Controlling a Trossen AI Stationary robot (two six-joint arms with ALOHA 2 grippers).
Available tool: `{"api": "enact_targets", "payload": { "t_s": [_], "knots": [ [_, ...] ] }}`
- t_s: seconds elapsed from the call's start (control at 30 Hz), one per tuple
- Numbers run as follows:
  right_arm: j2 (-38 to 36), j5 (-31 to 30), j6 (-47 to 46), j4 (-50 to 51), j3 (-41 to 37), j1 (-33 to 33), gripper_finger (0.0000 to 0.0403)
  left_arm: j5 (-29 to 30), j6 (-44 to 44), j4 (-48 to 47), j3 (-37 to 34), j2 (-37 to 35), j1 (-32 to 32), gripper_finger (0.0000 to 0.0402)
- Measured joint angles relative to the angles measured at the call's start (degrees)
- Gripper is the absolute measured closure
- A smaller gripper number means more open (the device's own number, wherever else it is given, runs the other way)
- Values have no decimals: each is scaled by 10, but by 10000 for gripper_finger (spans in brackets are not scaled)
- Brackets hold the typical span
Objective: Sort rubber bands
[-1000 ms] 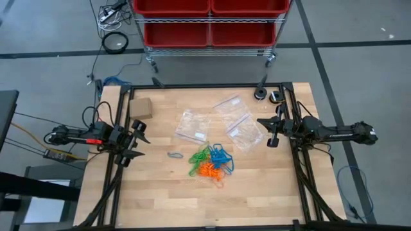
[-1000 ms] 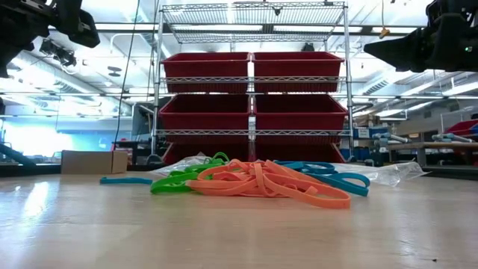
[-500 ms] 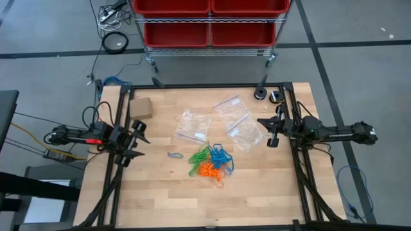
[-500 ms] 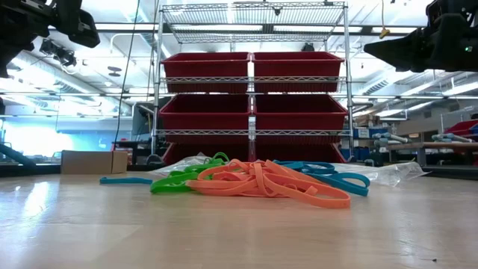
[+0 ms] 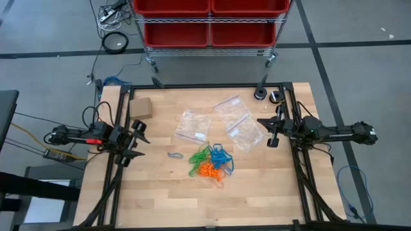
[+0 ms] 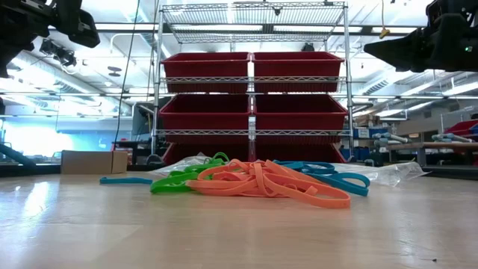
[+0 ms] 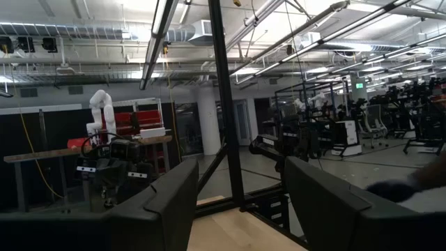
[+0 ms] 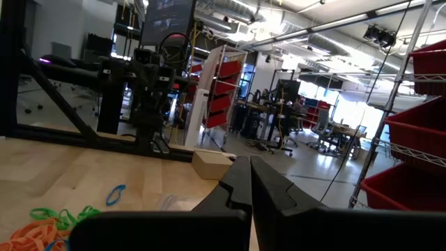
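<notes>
The rubber bands (image 5: pixel 210 162) lie in a loose heap of green, blue and orange loops near the table's middle; in the low view the orange ones (image 6: pixel 269 183) lie in front. One blue band (image 5: pixel 174 154) lies apart, left of the heap. My left gripper (image 5: pixel 136 142) waits open at the table's left edge, raised above the wood. My right gripper (image 5: pixel 270 131) waits shut at the right edge, also raised; its fingers (image 8: pixel 251 183) meet with no gap. Neither gripper is near the heap.
Three clear zip bags (image 5: pixel 192 125) (image 5: pixel 228 104) (image 5: pixel 245 131) lie flat on the far half of the table. A small tan cardboard box (image 5: pixel 140 108) stands at the far left. A wire rack with red bins (image 6: pixel 254 97) stands beyond the far edge.
</notes>
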State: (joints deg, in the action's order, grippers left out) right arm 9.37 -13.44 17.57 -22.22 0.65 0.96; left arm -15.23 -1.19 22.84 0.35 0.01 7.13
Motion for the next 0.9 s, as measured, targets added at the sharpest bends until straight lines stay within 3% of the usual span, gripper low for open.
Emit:
{"api": "enact_targets", "payload": {
  "t_s": [0.57,0.9],
  "knots": [
    [0,-1,1,-3,0,0,403,0,0,0,0,0,0,179],
    [1,-27,-10,-126,0,4,403,19,0,17,0,0,0,179]
  ]
}}
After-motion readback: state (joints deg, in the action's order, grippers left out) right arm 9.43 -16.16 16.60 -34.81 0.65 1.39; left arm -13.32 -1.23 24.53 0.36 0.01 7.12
